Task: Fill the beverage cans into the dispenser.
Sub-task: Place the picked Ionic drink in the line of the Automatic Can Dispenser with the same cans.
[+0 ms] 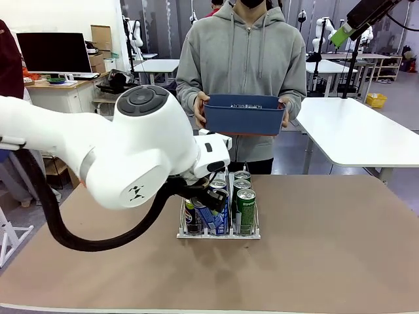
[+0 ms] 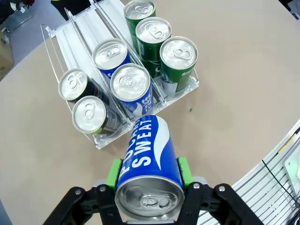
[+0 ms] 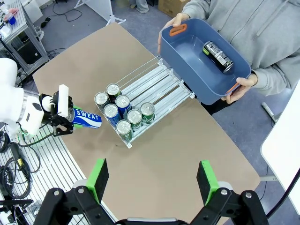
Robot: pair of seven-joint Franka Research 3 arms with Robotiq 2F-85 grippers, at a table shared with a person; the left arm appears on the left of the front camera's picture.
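Closest to the left wrist camera is the silver top of a blue can [image 2: 149,159], lying on its side with its base aimed at the dispenser [image 2: 77,40]. The left gripper [image 2: 149,171] pinches it across the body, a green pad on each flank. It hangs over the table [image 2: 234,93], just short of the rack's front lip and near the table's robot-side edge. In the rack, three green cans [image 2: 153,33] line one outer lane, two blue cans [image 2: 131,84] sit in the middle lane and two black cans [image 2: 74,86] in the other outer lane, all crowded at the near end. The step in hand looks like the carry of a third blue one to the middle lane. Next, I judge, the can must be turned upright and brought over the bare stretch behind the blue pair, then lowered straight between the wire dividers, which leave little play either side. Room is best at the far half of the lanes, which is bare. A person holds a bin [image 3: 185,56] just beyond that end, with one black can [image 3: 218,56] in it, so a long reach risks meeting its wall. The right gripper [image 3: 152,178] hangs high and well apart, spread wide with nothing between its pads.
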